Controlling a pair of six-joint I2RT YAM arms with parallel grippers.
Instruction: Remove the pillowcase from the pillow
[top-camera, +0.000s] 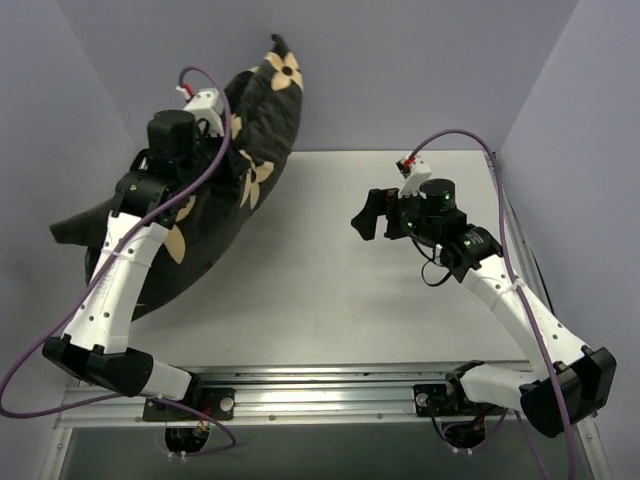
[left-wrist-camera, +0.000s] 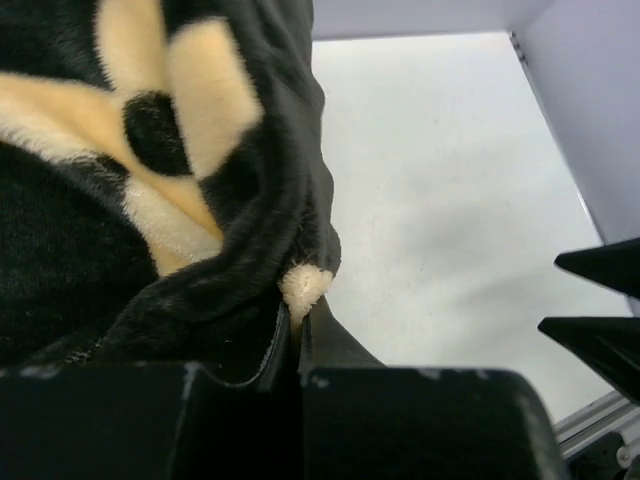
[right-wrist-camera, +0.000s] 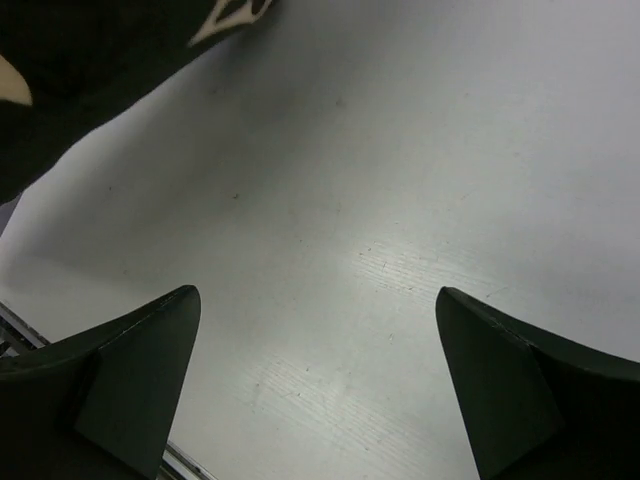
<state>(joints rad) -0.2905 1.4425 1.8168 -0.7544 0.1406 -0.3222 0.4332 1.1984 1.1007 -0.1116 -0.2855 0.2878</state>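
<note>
The black pillowcase (top-camera: 255, 120) with tan flower motifs hangs in the air from my left gripper over the left of the table. The white pillow is hidden, with no white showing. My left gripper (top-camera: 238, 162) is pressed into the case's right side. In the left wrist view it (left-wrist-camera: 297, 322) is shut on a fold of the black fabric (left-wrist-camera: 200, 230), and a tan tuft pokes out at the jaw tips. My right gripper (top-camera: 368, 215) hovers open and empty over the table's middle. In the right wrist view it (right-wrist-camera: 315, 335) is over bare table, with the pillowcase (right-wrist-camera: 80, 60) at the upper left.
The grey table (top-camera: 400, 290) is boxed in by lilac walls at the back (top-camera: 400, 70) and on both sides. A metal rail (top-camera: 320, 385) carrying the arm bases runs along the near edge. The right gripper's fingertips (left-wrist-camera: 600, 345) show at the right edge of the left wrist view.
</note>
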